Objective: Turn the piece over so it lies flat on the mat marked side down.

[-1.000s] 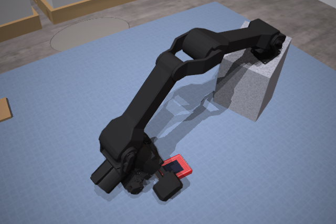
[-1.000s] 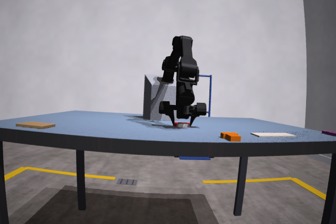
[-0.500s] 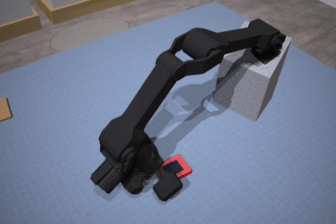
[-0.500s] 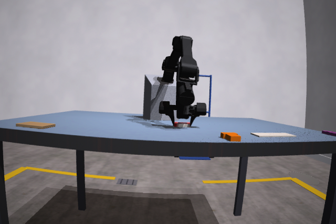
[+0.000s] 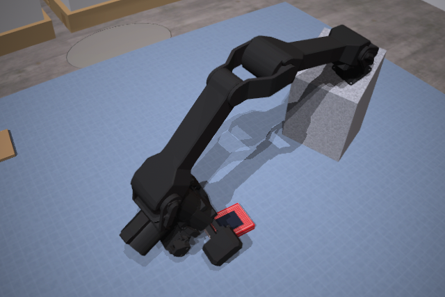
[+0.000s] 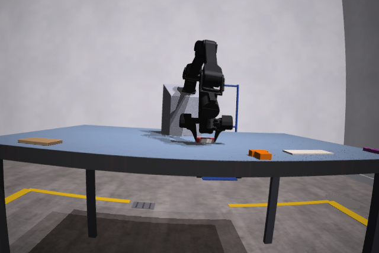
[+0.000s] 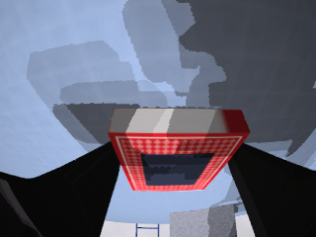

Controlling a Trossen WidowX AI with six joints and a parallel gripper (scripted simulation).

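Observation:
The piece (image 5: 235,220) is a flat red slab with a red grid face and a dark square mark facing up. It lies flat on the blue mat (image 5: 90,142). My gripper (image 5: 219,230) reaches down to it at a slant and is shut on its two opposite side edges. In the wrist view the piece (image 7: 178,148) sits between my two dark fingers, marked side up, my gripper (image 7: 175,147) touching both sides. In the exterior view the piece (image 6: 205,140) is a low red strip on the mat between my fingertips (image 6: 205,138).
A grey stone block (image 5: 332,103) carries my base at the back right. A tan board (image 6: 39,141) lies far left. An orange block (image 6: 260,154), a white plate (image 6: 307,152) and a purple piece (image 6: 371,150) lie to the right.

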